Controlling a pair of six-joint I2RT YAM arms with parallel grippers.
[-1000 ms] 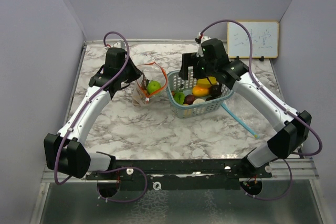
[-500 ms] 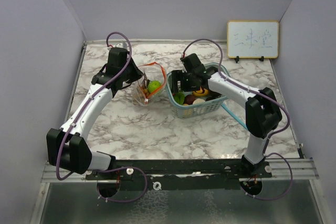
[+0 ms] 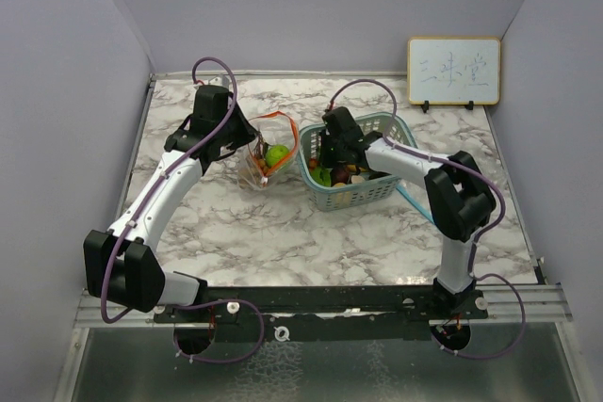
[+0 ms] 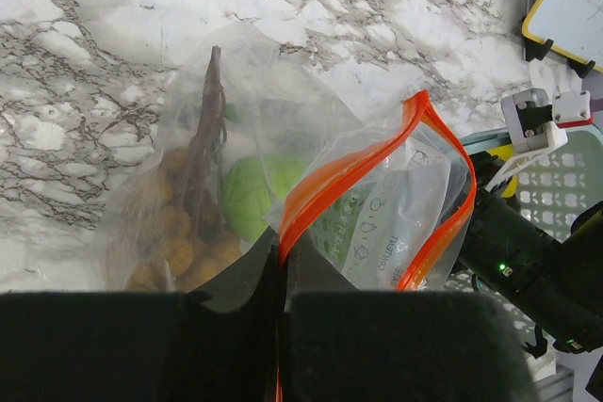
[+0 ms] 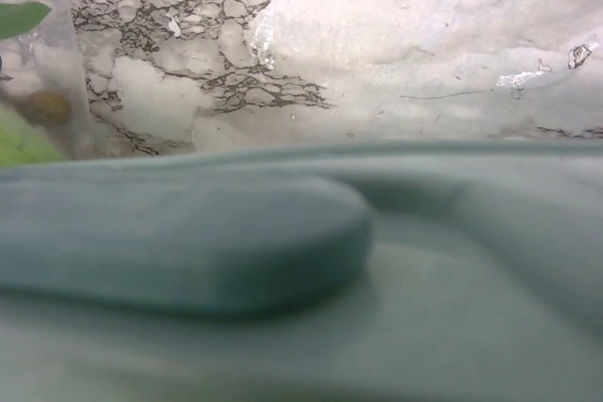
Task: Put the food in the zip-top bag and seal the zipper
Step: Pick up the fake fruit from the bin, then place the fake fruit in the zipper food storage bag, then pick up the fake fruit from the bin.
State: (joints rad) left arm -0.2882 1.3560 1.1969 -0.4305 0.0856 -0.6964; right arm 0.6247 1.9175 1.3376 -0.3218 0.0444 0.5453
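The clear zip-top bag (image 3: 267, 152) with its orange zipper (image 4: 426, 197) stands open left of the basket. A green apple (image 4: 248, 197) and a brown grape bunch (image 4: 172, 244) lie inside it. My left gripper (image 4: 281, 281) is shut on the bag's zipper edge and holds it up. The rest of the food (image 3: 332, 177), green and dark pieces, lies in the teal mesh basket (image 3: 375, 197). My right gripper (image 3: 332, 161) reaches down into the basket's left part, its fingers hidden. The right wrist view shows the basket rim (image 5: 283, 233) up close, with the marble table and the bag's edge beyond.
A small whiteboard (image 3: 453, 71) leans on the back wall at the right. A pale blue stick (image 3: 429, 217) lies on the marble table (image 3: 283, 233) right of the basket. Grey walls close in on the left, back and right.
My right arm has dropped from above the basket's left part down into it, and its jaws have closed. The left gripper and bag stay put.
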